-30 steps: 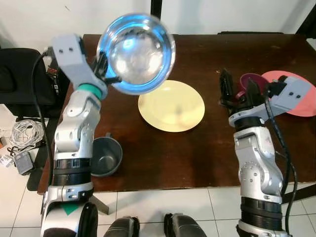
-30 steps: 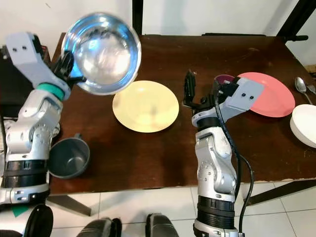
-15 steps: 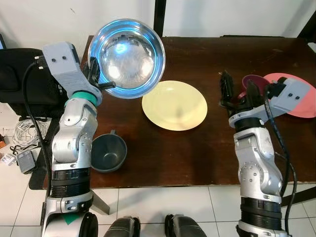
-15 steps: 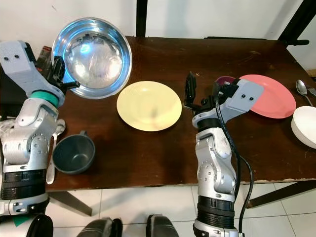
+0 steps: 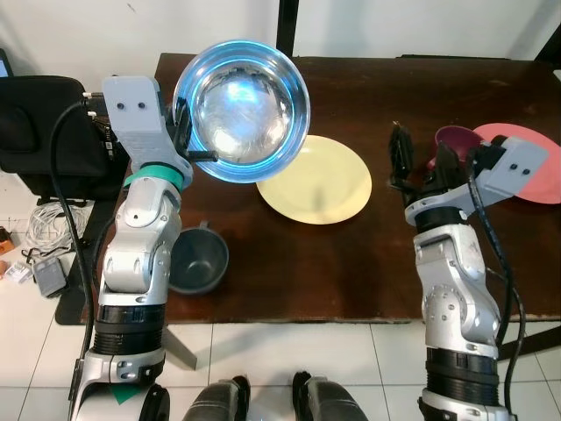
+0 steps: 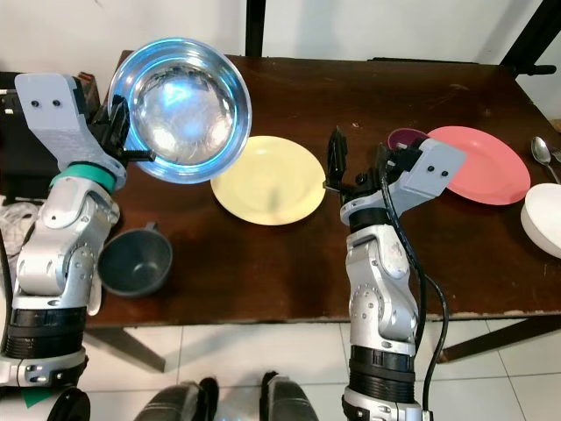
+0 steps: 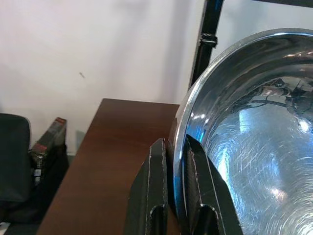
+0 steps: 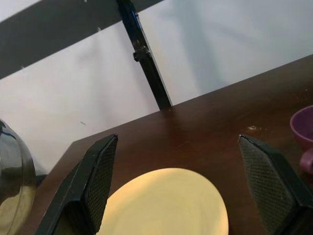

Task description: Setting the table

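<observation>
A shiny steel bowl [image 5: 243, 110] is held up above the table's left side, tilted so its inside faces me. My left gripper [image 5: 182, 140] is shut on its rim; in the left wrist view the fingers [image 7: 159, 196] pinch that rim [image 7: 182, 147]. A yellow plate [image 5: 323, 182] lies on the dark wooden table [image 5: 351, 263], partly under the bowl. My right gripper [image 5: 422, 162] stands open above the table right of the plate, with nothing between its fingers [image 8: 98, 186].
A grey mug [image 5: 198, 260] sits at the table's front left edge. A purple cup [image 5: 454, 140] and a pink plate [image 5: 526, 162] lie at the right; a white bowl [image 6: 543, 219] and a spoon [image 6: 539, 151] farther right. A black chair [image 5: 44, 132] stands left of the table.
The left gripper has carried the steel bowl a little toward me, so it now overlaps the yellow plate's edge a bit more. The camera has shifted slightly. The right arm has stayed put.
</observation>
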`<state>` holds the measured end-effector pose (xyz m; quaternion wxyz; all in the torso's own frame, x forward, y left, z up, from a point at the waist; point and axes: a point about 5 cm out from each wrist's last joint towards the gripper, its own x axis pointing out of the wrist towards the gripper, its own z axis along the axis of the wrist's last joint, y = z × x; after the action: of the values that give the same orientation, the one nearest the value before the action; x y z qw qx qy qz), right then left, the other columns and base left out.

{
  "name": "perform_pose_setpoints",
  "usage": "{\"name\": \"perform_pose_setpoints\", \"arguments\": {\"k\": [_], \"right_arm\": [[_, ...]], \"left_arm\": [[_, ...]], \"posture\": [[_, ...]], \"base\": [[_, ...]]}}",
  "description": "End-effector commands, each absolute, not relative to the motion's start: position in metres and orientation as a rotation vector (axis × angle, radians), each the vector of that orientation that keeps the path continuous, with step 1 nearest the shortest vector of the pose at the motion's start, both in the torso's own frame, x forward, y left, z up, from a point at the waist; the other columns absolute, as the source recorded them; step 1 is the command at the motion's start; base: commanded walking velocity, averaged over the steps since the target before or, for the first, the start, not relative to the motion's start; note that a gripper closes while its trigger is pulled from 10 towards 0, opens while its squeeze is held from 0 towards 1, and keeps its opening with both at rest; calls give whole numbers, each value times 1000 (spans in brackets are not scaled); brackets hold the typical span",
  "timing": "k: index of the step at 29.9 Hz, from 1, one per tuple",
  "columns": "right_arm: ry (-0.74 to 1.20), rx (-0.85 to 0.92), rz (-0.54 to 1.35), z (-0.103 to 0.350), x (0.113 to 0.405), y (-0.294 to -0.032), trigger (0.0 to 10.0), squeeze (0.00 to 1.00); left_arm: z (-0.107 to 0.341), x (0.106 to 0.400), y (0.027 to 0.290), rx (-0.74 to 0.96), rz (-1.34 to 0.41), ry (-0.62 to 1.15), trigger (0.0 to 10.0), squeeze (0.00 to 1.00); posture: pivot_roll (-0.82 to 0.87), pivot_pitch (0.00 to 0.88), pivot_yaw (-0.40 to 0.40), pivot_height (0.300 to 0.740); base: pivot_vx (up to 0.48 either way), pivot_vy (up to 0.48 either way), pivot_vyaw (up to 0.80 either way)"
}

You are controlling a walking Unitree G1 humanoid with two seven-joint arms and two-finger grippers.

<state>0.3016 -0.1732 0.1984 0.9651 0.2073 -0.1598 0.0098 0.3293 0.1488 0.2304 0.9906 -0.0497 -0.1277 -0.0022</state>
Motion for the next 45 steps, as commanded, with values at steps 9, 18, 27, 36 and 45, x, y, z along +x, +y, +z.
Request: {"name": "perform_pose_setpoints", "arguments": {"k": [9, 18, 27, 36, 45], "right_arm": [[-320, 429, 8, 195, 302, -174, 10000, 0], [-322, 442, 9, 195, 302, -175, 10000, 0], [-320, 460, 4, 195, 301, -176, 10000, 0], [-321, 465, 5, 194, 301, -175, 10000, 0], [-320, 474, 0, 193, 300, -176, 10000, 0]], "left_arm": [[238, 326, 148, -84, -13, -305, 10000, 0], [238, 326, 147, -78, -18, -309, 10000, 0], [238, 326, 147, -77, -22, -310, 10000, 0], [238, 326, 146, -73, -29, -311, 10000, 0], [238, 326, 145, -71, -34, -309, 10000, 0]], "posture": [[-7, 0, 27, 740], [-11, 0, 29, 740], [-14, 0, 31, 740], [-14, 0, 36, 740], [-13, 0, 42, 740]], "base": [[-324, 0, 0], [-323, 0, 0], [-322, 0, 0], [-324, 0, 0], [-332, 0, 0]]}}
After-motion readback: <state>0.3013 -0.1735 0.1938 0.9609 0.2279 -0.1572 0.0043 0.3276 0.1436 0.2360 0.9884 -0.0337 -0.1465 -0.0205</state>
